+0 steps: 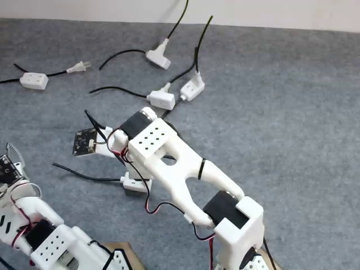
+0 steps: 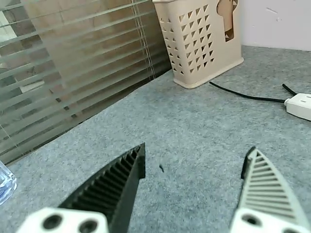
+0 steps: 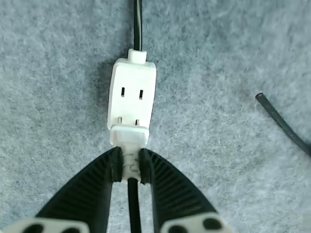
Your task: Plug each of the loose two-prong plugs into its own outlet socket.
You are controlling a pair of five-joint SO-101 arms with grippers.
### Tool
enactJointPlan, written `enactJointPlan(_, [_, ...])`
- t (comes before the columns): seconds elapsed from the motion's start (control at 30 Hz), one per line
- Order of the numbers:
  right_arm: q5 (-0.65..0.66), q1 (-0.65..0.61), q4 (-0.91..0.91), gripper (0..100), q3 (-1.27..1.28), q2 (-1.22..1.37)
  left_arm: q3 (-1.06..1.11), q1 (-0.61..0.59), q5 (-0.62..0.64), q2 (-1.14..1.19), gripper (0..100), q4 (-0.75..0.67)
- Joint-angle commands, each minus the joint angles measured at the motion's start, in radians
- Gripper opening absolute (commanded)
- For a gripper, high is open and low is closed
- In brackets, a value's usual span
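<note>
Right gripper (image 3: 129, 166) clamped on the plug (image 3: 129, 135), we push it straight into the outlet socket (image 3: 132, 92), no twisting, until it seats flush; left gripper (image 2: 195, 148) hangs wide open.

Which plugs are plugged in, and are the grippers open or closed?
right gripper, shut on the held plug.
held plug, pressed to its outlet socket, prongs partly showing.
left gripper, open, empty.
far plug, loose, apart from the far socket.

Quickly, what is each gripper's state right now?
Left gripper: open, holding nothing.
Right gripper: closed on the plug.
</note>
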Motion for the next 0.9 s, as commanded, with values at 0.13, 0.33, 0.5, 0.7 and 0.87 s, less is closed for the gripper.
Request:
enactJointPlan(0.13, [0.071,-0.008,-0.016,0.7,0.016,-0.004,-0.033,0.01,0.009,-0.005,32,-0.026])
enactJointPlan(0.33, [0.103,-0.01,-0.027,0.7,0.054,0.002,-0.033,0.01,0.009,-0.005,32,-0.026])
enactJointPlan(0.5, [0.061,-0.012,-0.142,0.7,0.122,0.002,-0.035,0.01,0.009,-0.005,32,-0.026])
enactJointPlan(0.7, [0.061,-0.033,-0.232,0.7,0.229,0.002,-0.042,0.012,0.009,-0.005,32,-0.028])
enactJointPlan(0.87, [0.06,-0.038,-0.288,0.7,0.308,0.004,-0.042,0.015,0.009,-0.005,32,-0.028])
